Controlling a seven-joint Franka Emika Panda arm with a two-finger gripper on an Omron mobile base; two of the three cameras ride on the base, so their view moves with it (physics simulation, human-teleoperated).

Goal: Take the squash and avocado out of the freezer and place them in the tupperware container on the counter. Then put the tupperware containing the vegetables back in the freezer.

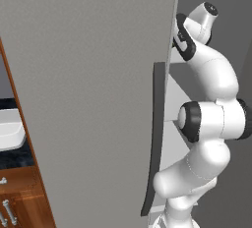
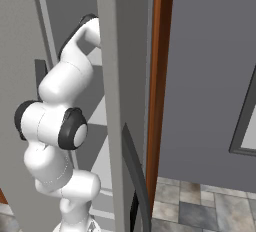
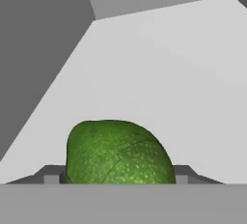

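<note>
- Avocado (image 3: pixel 118 153) sits right in front of me, green with little yellow dots, on a pale shelf (image 3: pixel 159 73) inside the freezer (image 1: pixel 88 99).
- My gripper (image 3: pixel 116 175) is down low around the avocado, with one finger tip (image 3: pixel 50 175) on its left and the other finger tip on its right.
- My finger tips are just beside the avocado's sides, but I cannot tell if they are pinching it or only close to it.
- I cannot tell if the avocado is resting on the shelf or lifted a bit.
- Far behind the avocado, the shelf runs back to the grey back wall of the freezer.
- From the left base view, my white arm (image 1: pixel 206 124) bends up and reaches in past the edge of the big grey freezer door, which stands open.
- That door has a dark handle strip (image 1: pixel 155 138) running down its edge.
- Over on the far left, the white tupperware container (image 1: pixel 10 131) sits on the dark counter (image 1: pixel 15 157), above brown wooden cabinets (image 1: pixel 22 197) with silver handles.
- From the right base view, my arm goes up into the freezer between grey walls, and a brown wooden strip (image 2: pixel 159 76) stands on the right.
</note>
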